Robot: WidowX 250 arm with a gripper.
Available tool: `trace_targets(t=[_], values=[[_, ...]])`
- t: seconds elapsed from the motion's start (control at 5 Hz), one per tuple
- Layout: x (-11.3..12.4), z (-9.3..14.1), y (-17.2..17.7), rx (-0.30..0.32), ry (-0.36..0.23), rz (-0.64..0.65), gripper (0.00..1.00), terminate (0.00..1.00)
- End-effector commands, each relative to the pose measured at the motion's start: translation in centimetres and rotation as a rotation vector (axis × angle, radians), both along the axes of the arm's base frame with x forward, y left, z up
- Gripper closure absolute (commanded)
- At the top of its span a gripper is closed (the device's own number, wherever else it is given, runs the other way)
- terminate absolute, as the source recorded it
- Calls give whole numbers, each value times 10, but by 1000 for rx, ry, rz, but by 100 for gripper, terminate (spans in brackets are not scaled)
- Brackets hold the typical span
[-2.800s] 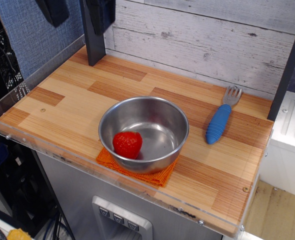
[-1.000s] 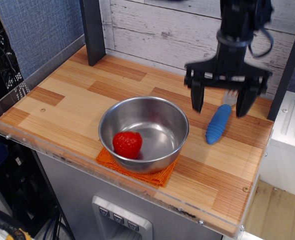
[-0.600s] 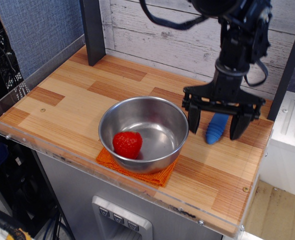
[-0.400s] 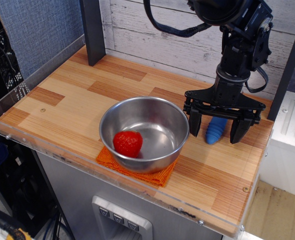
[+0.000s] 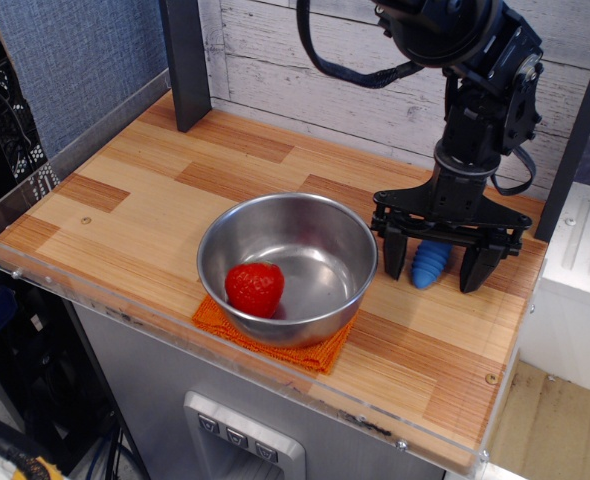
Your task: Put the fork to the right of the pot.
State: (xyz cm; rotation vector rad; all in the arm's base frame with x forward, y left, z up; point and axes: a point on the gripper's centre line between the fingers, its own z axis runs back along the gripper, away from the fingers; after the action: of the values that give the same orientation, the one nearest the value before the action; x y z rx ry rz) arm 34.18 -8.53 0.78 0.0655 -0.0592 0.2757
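Observation:
The steel pot (image 5: 288, 264) sits on an orange cloth (image 5: 275, 338) near the table's front, with a red strawberry (image 5: 254, 288) inside. The fork lies to the right of the pot; only the lower end of its blue handle (image 5: 428, 264) shows, the rest and the tines are hidden behind the arm. My gripper (image 5: 434, 268) is open, lowered to the table, with one finger on each side of the blue handle. The jaws stand wide and do not press the handle.
A dark post (image 5: 184, 62) stands at the back left. A white plank wall (image 5: 355, 70) runs behind the table. The table's front edge has a clear acrylic lip (image 5: 125, 310). Another dark post (image 5: 582, 120) stands at the right.
The arm came in from above and descended over the fork; the open fingers now straddle the blue handle near the table. The fork and pot have not moved.

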Motion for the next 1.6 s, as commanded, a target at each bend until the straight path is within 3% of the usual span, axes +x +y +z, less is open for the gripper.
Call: trace_targets(t=[0.0,0.4,0.6,0.8,1.0,1.2,1.4], values=[[-2,6,2,23,-33,-13,100,0],[-8,18,3,15,-59,-39,100,0],[-15,67,3,-61,-203,-115,100,0],[-24,116,5,-176,-378,-182,100,0],[-28,164,16,-262,-501,-250,100,0],[-39,184,57,-276,-516,-193,100,0],[-51,188,106,-238,-432,-144,100,0]])
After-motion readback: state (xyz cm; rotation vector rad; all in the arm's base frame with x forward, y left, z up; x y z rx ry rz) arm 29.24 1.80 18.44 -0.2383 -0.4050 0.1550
